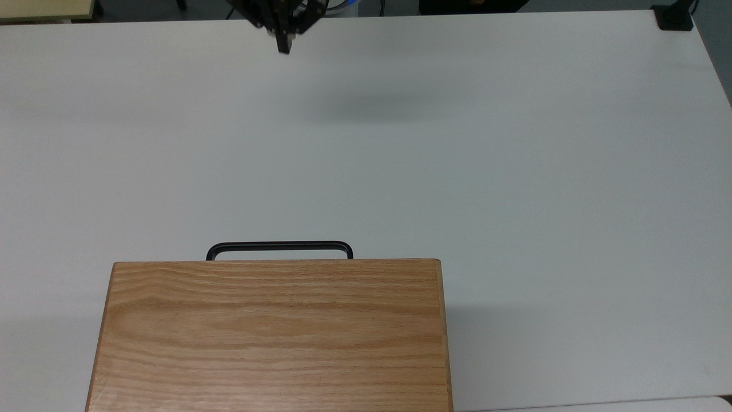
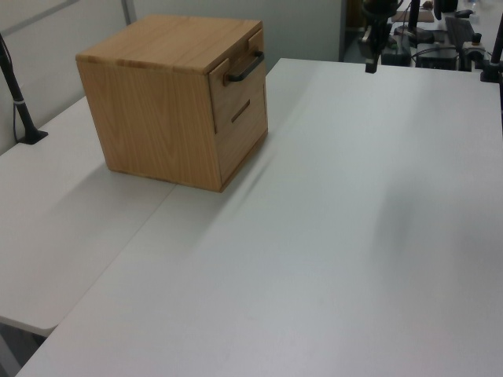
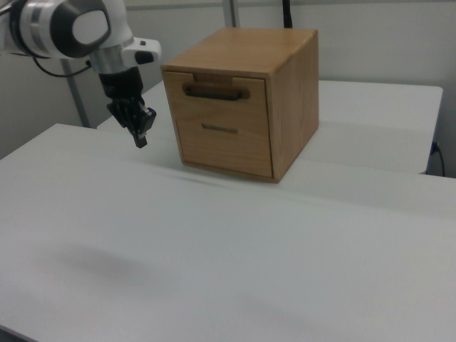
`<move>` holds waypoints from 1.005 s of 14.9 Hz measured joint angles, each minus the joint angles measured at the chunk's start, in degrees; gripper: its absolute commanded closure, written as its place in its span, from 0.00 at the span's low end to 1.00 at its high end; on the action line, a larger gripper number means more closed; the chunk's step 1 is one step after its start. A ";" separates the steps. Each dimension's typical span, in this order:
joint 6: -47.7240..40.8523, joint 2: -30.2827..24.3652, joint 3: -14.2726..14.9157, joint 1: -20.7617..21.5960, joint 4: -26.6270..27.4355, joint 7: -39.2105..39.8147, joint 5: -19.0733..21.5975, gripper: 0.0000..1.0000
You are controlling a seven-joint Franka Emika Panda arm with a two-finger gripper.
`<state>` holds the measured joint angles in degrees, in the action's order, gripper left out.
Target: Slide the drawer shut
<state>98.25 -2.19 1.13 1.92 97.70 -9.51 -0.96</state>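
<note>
The drawer (image 3: 217, 94) is the upper one in the oak cabinet (image 1: 274, 337). Its front panel sits about level with the cabinet's face in the right view. In the top view, the black bar handle (image 1: 279, 246) is the one part reaching past the cabinet's top edge. The drawer front (image 2: 236, 88) and handle (image 2: 245, 67) also show in the left view. My gripper (image 1: 283, 49) hangs shut and holding nothing above the table's far edge in the top view, far from the handle. It also appears in the left view (image 2: 370, 67) and in the right view (image 3: 140, 140), off the cabinet's left.
A lower drawer with a narrow cut-out slot sits under the upper one. The white table (image 1: 514, 171) spreads wide between cabinet and gripper. A black post (image 2: 17, 94) stands at the left view's left, and a black clamp (image 1: 675, 16) grips the far right corner in the top view.
</note>
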 measured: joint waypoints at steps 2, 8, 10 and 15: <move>-0.98 -1.87 -0.02 0.04 0.86 0.00 0.00 0.29; -1.62 -2.58 -0.05 0.05 1.71 3.65 -0.01 0.00; -1.93 -2.58 -0.18 0.11 1.73 4.10 -1.18 0.00; -3.97 -2.58 -0.34 0.56 1.73 5.00 -2.62 0.00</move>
